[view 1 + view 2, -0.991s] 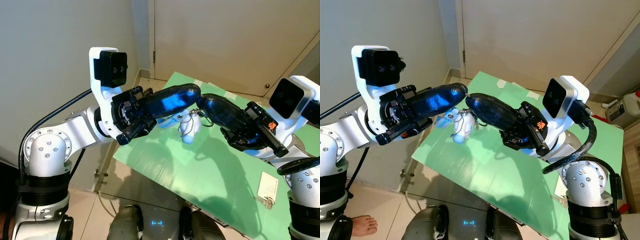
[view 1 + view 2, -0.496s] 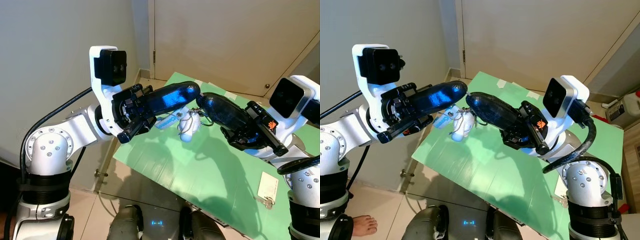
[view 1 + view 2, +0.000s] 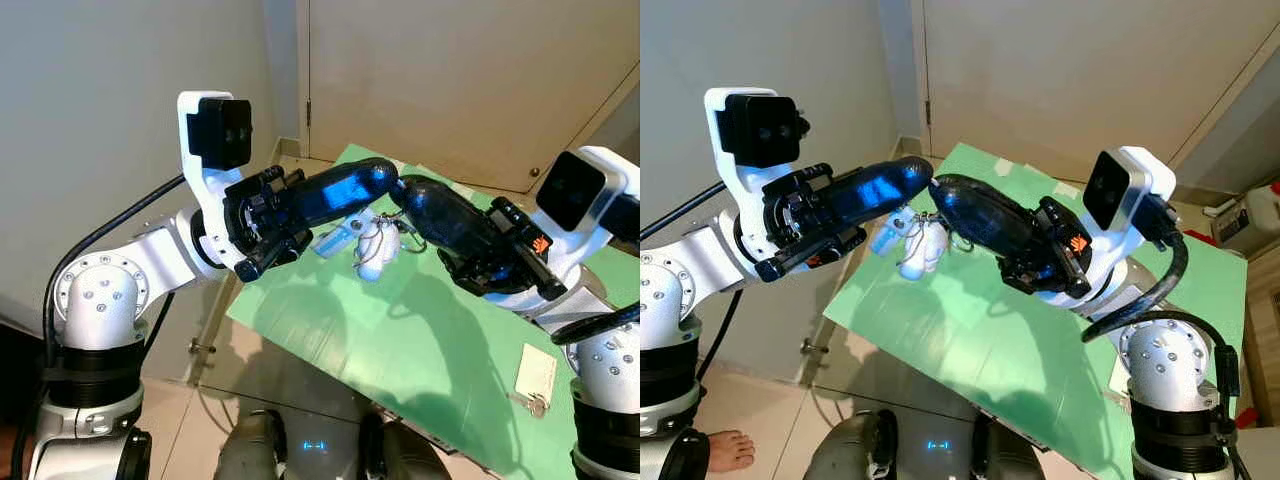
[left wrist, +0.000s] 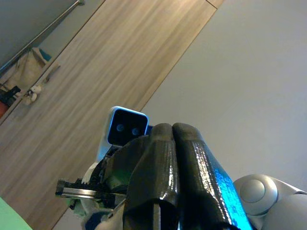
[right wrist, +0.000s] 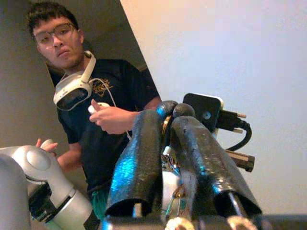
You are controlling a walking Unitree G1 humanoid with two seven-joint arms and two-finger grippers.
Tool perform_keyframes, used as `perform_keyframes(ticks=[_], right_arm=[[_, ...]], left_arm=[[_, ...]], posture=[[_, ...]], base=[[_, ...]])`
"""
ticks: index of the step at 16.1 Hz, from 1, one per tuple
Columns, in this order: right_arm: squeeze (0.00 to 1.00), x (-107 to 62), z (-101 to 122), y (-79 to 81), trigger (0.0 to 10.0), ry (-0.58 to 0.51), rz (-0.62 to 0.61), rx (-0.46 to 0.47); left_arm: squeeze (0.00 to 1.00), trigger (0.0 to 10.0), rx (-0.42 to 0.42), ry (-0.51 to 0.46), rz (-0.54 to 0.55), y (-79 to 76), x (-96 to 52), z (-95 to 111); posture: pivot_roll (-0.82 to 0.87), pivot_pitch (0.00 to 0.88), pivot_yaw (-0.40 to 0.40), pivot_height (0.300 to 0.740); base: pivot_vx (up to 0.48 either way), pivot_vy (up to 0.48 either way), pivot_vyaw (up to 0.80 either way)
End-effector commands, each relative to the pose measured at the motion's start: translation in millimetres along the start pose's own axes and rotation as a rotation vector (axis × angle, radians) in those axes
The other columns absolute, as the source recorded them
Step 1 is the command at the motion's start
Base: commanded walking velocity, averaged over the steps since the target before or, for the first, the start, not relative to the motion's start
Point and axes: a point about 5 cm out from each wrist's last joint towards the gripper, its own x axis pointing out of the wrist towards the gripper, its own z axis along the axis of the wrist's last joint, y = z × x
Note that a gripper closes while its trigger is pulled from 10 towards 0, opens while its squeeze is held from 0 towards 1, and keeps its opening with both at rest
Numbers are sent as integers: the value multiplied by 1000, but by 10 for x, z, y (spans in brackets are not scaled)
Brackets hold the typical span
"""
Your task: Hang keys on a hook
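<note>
Meeting tip to tip above the green table top (image 3: 400,350), the two grippers hold a bunch of keys in the air. The left gripper (image 3: 385,178) has its two long black fingers pressed tight together. The right gripper (image 3: 405,190) has its fingers closed around the metal key ring, which shows between them in the right wrist view. The bunch of keys with a small white soft charm and a pale blue tag (image 3: 368,245) hangs just under the fingertips, above the table and not touching it. Another key with a white paper tag (image 3: 535,378) lies on the table near the robot's right side. A person in a black shirt (image 5: 103,129) stands behind the robot, holding a controller.
</note>
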Motion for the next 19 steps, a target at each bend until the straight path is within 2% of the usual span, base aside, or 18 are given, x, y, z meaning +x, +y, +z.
perform_keyframes(ticks=[1,4,7,8,9,10,11,12,13,14,15,16,17,19], right_arm=[[1000,-7,59,28,10000,-20,8,-24],[1000,-69,39,-11,10000,-6,-43,-37],[1000,-158,56,-162,10000,-17,-188,-90],[616,-238,88,-293,10000,-51,-320,-125],[0,-296,91,-393,10000,-69,-425,-144],[0,-394,75,-544,10000,-101,-590,-162],[0,-483,44,-668,10000,-127,-739,-175],[0,-670,-196,-823,10000,-23,-998,-192],[0,-758,-309,-855,10000,-1,-1094,-177],[0,-854,-441,-867,10000,15,-1192,-150],[0,-899,-509,-869,10000,15,-1240,-132],[0,-959,-631,-852,10000,40,-1305,-122],[0,-953,-705,-825,10000,57,-1320,-132],[0,-874,-763,-785,10000,34,-1315,-144]], left_arm=[[0,0,14,-8,-17,-24,12,37],[0,0,32,-17,21,10,-24,63],[0,0,72,-62,90,76,-82,169],[0,0,98,-136,119,98,-102,287],[0,0,114,-206,128,106,-92,376],[0,0,131,-299,130,108,-67,474],[0,0,148,-345,123,94,-28,508],[0,0,154,-434,143,111,49,507],[0,0,155,-461,165,142,59,478],[0,1882,144,-486,204,197,45,421],[0,7216,143,-492,225,216,42,383],[0,10000,136,-481,249,238,46,289],[0,10000,141,-464,273,250,43,199],[0,10000,152,-400,425,367,-5,-35]], posture=[[83,196,11,740],[83,201,12,740],[84,203,13,740],[84,202,10,740],[85,202,10,740],[87,200,7,740],[86,198,9,740],[86,196,5,740],[86,190,4,740],[86,187,4,740],[86,187,4,740],[79,178,0,740],[74,174,1,740],[66,166,0,740]], base=[[0,0,0],[0,0,0],[0,0,0],[0,0,0],[0,0,0],[0,0,0],[0,0,0],[0,0,0],[0,0,0],[0,0,-800],[0,0,-800],[0,0,-800],[0,0,-800],[0,0,-800]])
